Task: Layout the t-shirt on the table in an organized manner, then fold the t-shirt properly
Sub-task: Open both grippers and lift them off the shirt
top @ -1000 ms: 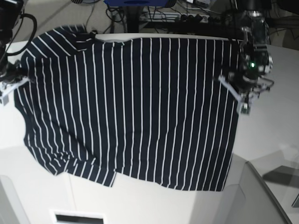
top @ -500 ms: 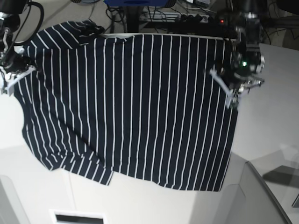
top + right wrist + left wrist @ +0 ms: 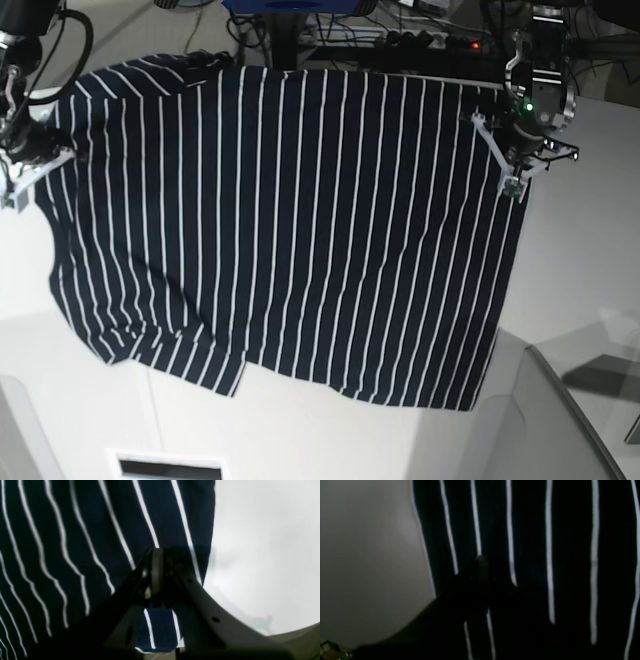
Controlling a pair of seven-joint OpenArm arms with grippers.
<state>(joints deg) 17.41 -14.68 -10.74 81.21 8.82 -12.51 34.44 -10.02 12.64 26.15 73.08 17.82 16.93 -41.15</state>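
near edge of table (image 3: 330, 440) bare, off-white. hem of t-shirt (image 3: 290, 220) hanging just short of it, cloth stretched wide across the middle, far part reaching past the far edge. right gripper (image 3: 22, 182) clamped on one side edge of the shirt, left gripper (image 3: 515, 180) clamped on the other. layout step, not folding yet. next probably: lower together, keep tension, set flat and square on table, then release.

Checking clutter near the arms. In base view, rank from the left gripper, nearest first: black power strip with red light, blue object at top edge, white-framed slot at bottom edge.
From the left gripper:
1. black power strip with red light: top right
2. blue object: top centre
3. white-framed slot: bottom left
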